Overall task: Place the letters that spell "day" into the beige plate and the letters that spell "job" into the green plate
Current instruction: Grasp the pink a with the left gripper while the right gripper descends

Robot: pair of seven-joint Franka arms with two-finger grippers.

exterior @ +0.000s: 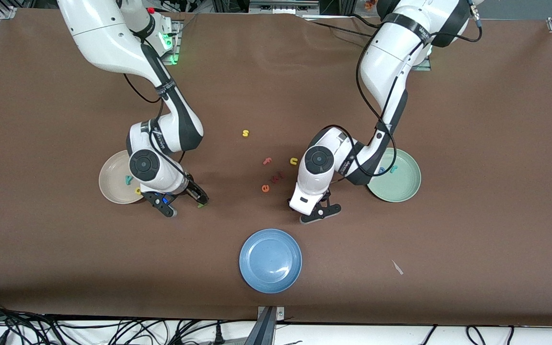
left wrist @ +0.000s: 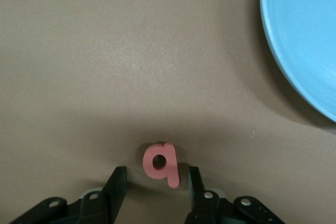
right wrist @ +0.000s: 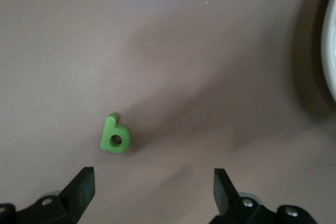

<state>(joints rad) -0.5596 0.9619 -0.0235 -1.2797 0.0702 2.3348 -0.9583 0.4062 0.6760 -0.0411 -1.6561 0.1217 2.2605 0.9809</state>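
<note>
The red-pink b (left wrist: 161,163) lies flat on the brown table between the fingers of my left gripper (left wrist: 156,174), which is open with a gap on each side of the letter. In the front view that gripper (exterior: 320,211) is low over the table beside the green plate (exterior: 403,189), and the b is hidden under it. A blue o (exterior: 382,169) and a teal j (exterior: 394,168) lie in the green plate. My right gripper (exterior: 185,202) is wide open beside the beige plate (exterior: 113,184), which holds the teal y (exterior: 128,179) and the yellow a (exterior: 138,190). The green d (right wrist: 114,137) lies just ahead of its fingertips.
A blue plate (exterior: 270,260) sits nearer the front camera, midway between the arms. Loose letters lie mid-table: a yellow s (exterior: 245,133), a pink f (exterior: 267,161), a yellow u (exterior: 293,161) and an orange e (exterior: 265,188). A small pale scrap (exterior: 397,267) lies toward the left arm's end.
</note>
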